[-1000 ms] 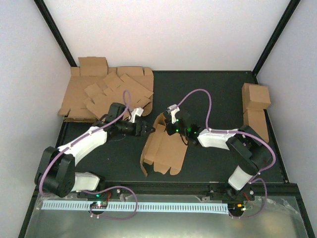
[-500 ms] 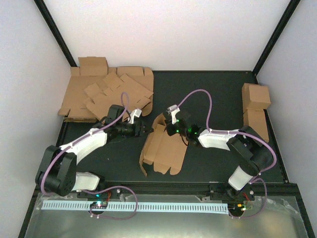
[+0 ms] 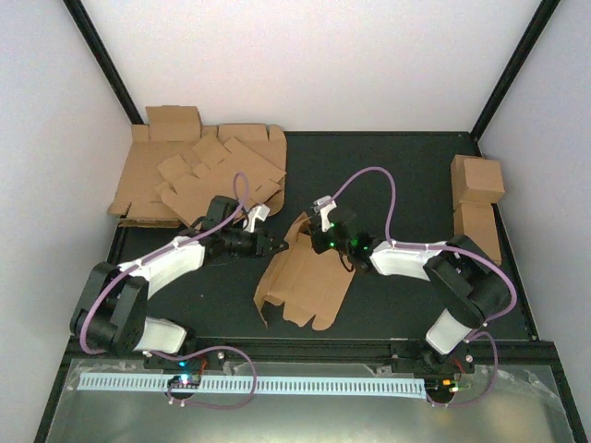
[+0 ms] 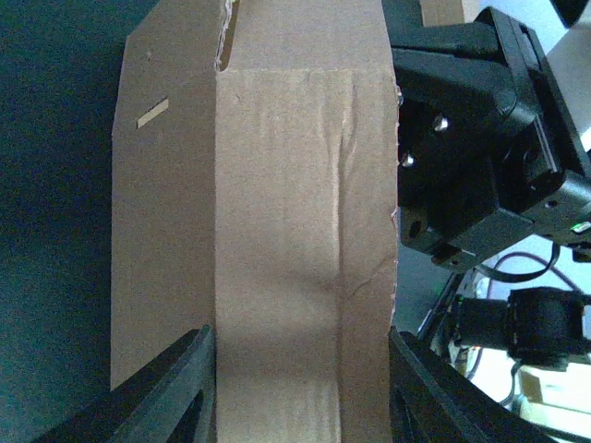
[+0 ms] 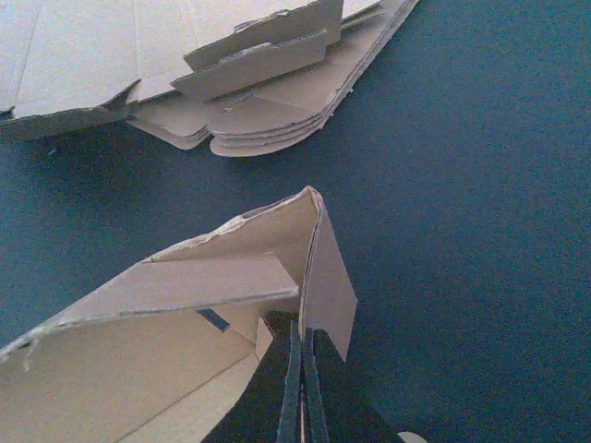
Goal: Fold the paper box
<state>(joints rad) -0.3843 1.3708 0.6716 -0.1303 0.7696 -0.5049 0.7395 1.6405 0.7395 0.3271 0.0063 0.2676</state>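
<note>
The paper box (image 3: 300, 281) lies partly folded mid-table, a brown cardboard sheet with its far flaps raised. My left gripper (image 3: 275, 245) is at the box's upper left edge. In the left wrist view its jaws (image 4: 300, 332) are apart and straddle a creased cardboard panel (image 4: 295, 203), one finger close against each side of it. My right gripper (image 3: 316, 242) is shut on an upright flap of the box. In the right wrist view the flap's thin edge (image 5: 319, 268) runs down into the closed fingers (image 5: 301, 346).
A stack of flat brown blanks (image 3: 199, 175) fills the back left corner and also shows in the right wrist view (image 5: 231, 65). Two finished cartons (image 3: 478, 180) stand along the right edge. A metal ledge with a white strip (image 3: 249, 383) runs across the front.
My left gripper has moved right onto the box's edge and its jaws have narrowed. The box's near end has shifted slightly left. The right gripper has held still.
</note>
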